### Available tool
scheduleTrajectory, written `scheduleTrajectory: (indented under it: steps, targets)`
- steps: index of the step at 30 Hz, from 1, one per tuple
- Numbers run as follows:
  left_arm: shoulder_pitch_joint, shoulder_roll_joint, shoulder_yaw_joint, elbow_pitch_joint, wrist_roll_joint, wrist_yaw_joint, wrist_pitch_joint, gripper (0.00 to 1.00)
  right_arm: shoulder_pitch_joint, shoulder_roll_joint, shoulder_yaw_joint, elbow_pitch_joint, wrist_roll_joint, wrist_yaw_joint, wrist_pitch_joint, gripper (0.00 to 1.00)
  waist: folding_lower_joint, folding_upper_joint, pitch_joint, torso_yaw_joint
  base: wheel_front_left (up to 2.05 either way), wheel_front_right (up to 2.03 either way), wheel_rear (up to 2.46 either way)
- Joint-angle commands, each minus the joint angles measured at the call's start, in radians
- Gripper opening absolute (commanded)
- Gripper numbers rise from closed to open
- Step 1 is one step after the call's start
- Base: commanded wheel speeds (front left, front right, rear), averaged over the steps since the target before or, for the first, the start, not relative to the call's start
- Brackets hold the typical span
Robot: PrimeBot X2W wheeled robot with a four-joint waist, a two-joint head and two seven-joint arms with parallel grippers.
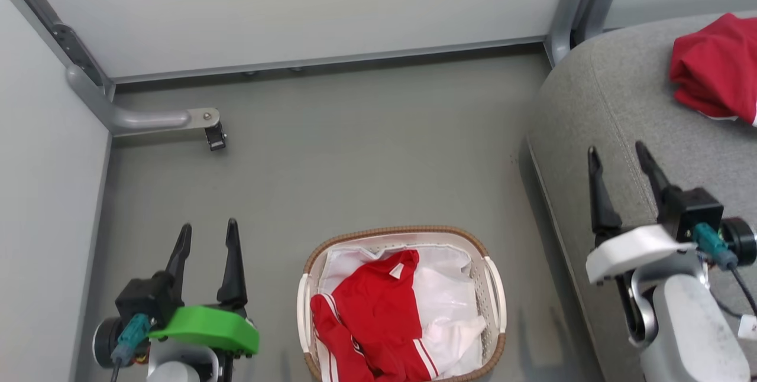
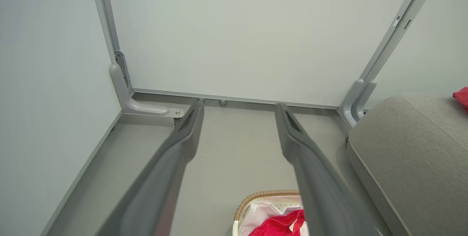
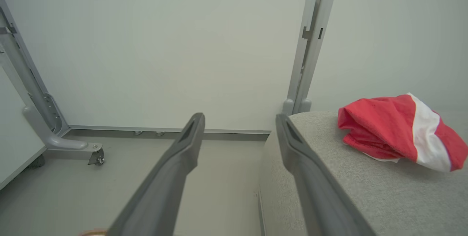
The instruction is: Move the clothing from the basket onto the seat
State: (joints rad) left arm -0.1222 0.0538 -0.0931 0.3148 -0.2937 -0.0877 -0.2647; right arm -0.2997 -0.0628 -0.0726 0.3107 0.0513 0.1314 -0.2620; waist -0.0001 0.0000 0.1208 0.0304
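A red garment with white striped trim, the clothing (image 1: pixel 381 317), lies in the white basket (image 1: pixel 495 293) with its brown woven rim, on a white liner. Another red-and-white piece of clothing (image 1: pixel 715 68) lies bunched on the grey seat (image 1: pixel 615 110) at the right; the right wrist view shows it as well (image 3: pixel 395 130). My left gripper (image 1: pixel 207 234) hangs open over the floor, left of the basket, holding nothing. My right gripper (image 1: pixel 618 160) is open and empty above the seat's left edge. In the left wrist view the basket rim (image 2: pixel 267 195) and red cloth (image 2: pixel 285 225) peek in at the bottom.
Pale partition walls close off the back and left. A grey metal foot with a caster (image 1: pixel 213 133) juts onto the floor at the back left. A grey post (image 1: pixel 571 9) stands behind the seat's corner. Grey floor (image 1: pixel 366 157) lies between the basket and the back wall.
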Motion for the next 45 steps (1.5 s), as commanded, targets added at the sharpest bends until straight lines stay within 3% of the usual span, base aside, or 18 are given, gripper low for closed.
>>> scheduleTrajectory:
  steps: [1, 12, 45]
  targets:
    - [0.027, -0.002, 0.008, -0.008, 0.005, 0.0, 0.001, 1.0, 0.037, 0.004, -0.001, -0.012, 0.004, -0.001, -0.004, 1.0, 0.0001, 0.0, -0.026, 0.012, 0.0, 0.0, 0.0]
    - [0.091, -0.003, -0.004, -0.018, -0.013, 0.006, 0.001, 1.0, 0.174, 0.01, 0.052, -0.047, 0.067, -0.001, -0.004, 1.0, 0.0001, 0.0, -0.064, 0.013, 0.0, 0.0, 0.0]
    - [0.073, -0.003, -0.014, -0.009, -0.007, -0.002, 0.001, 1.0, 0.165, 0.011, 0.082, -0.04, 0.072, -0.001, -0.004, 1.0, 0.0001, 0.0, -0.053, 0.016, 0.0, 0.0, 0.0]
